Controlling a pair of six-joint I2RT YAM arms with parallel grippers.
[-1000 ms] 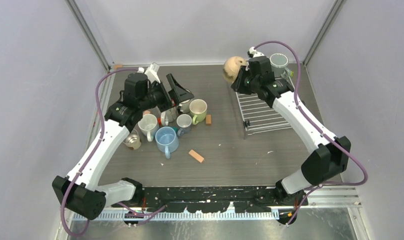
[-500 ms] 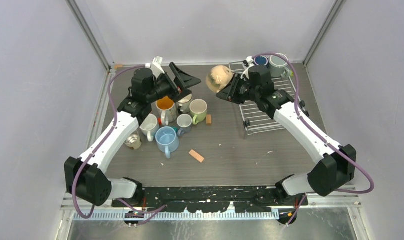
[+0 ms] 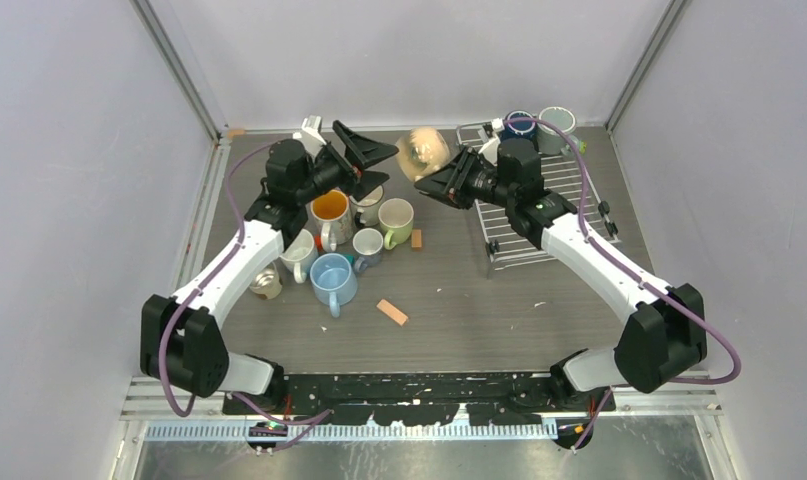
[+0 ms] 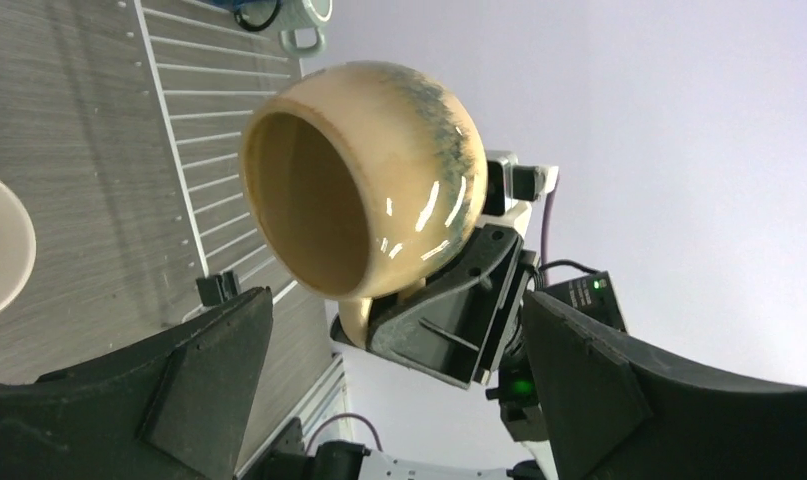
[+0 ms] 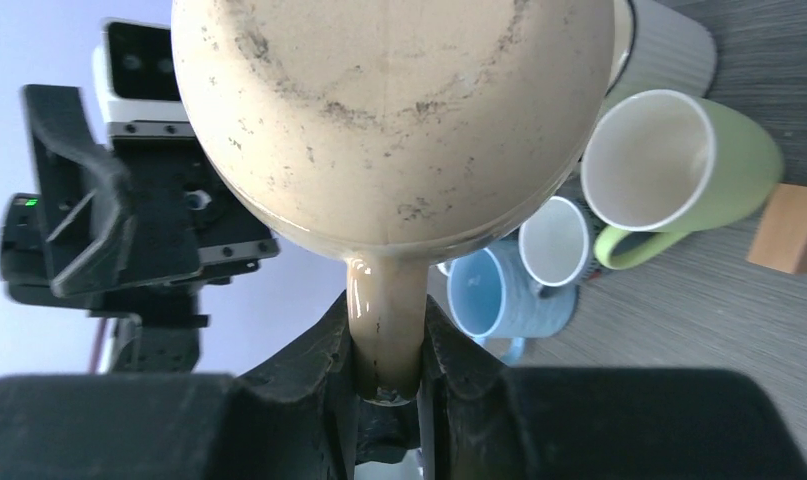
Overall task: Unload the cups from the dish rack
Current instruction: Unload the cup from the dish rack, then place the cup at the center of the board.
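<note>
**Tan mug held in the air left of the rack**

The right end effector [image 5: 387, 340] clamps the tan mug [image 3: 423, 153] by its handle, above the surface [image 3: 459, 300] and left of the dish rack [image 3: 539, 215]. The left end effector [image 3: 384, 167] is spread wide, just beside the mug and apart from it.

- Left arm [image 3: 224, 275] and right arm [image 3: 589, 255]: white shells on the long links, bulky black joints.
- A purple cable [image 3: 230, 181] loops along each arm.
- Left claw [image 3: 382, 165] and right claw [image 3: 437, 180]: matte black, angular, wedge-shaped fingers.
- A small green light [image 4: 520, 385] glows on the right wrist's black housing.
</note>
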